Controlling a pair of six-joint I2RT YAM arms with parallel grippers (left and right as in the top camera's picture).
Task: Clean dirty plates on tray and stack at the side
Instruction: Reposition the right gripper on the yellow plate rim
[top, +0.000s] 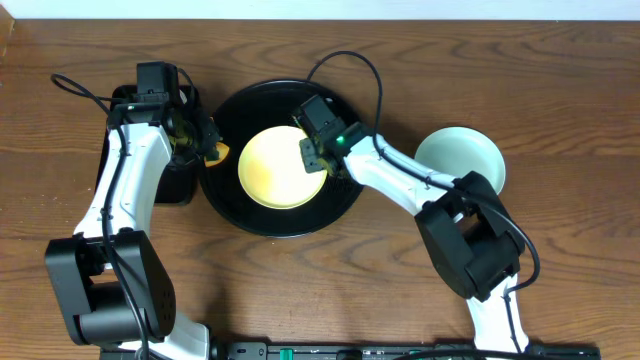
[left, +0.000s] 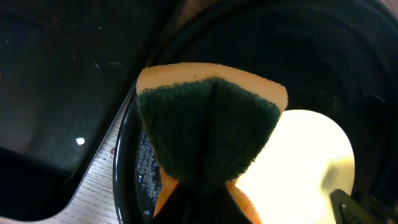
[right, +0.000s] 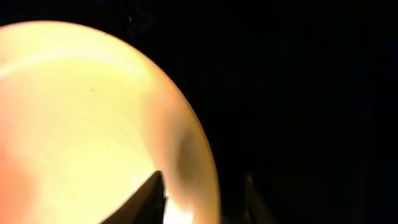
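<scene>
Yellow plate (top: 280, 167) lies centred in the tray (top: 226, 200). Your right gripper (right: 202, 186) stands part open astride its right rim, holding nothing. Your left gripper (top: 203, 140), clamped on the sponge (left: 208, 134), hangs just left of the plate, so you wipe by moving rightward.

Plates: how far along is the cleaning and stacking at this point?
Done: a pale green plate sits beside the tray. In hand: left gripper clamps the sponge; right gripper straddles the yellow plate rim, open. Left: stacking that plate aside.
</scene>
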